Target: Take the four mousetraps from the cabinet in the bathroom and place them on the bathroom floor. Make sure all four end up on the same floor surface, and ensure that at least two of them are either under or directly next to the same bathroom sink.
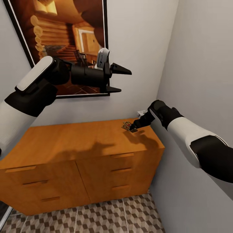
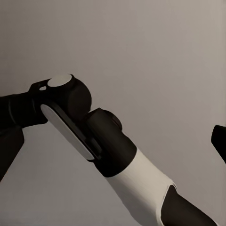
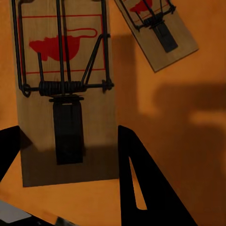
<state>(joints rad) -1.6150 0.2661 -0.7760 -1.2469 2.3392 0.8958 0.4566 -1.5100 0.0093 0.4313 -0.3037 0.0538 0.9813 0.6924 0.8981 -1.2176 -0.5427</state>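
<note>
Above cabinet [image 1: 81, 142] top: right claw [image 1: 133, 128] closed on mousetrap [image 3: 66, 94]; left claw [image 1: 117, 79] apart, raised.

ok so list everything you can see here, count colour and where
mousetraps: two clearly seen in the right wrist view, tan wood with red mouse print and dark wire, one flat on the cabinet top near its right rear corner, the nearer one held above it in the right gripper; the head view is too small to count more
cabinet: one, orange-brown with bar-handled drawers, against the back wall in the corner
framed picture: one, dark frame, log-cabin interior, on the wall above the cabinet
bathroom floor: brown, beige and grey cube-pattern tiles, in front of the cabinet
walls: pale grey, behind and right
left gripper: black, open, raised in front of the picture
right gripper: black, closed on the nearer mousetrap
</note>
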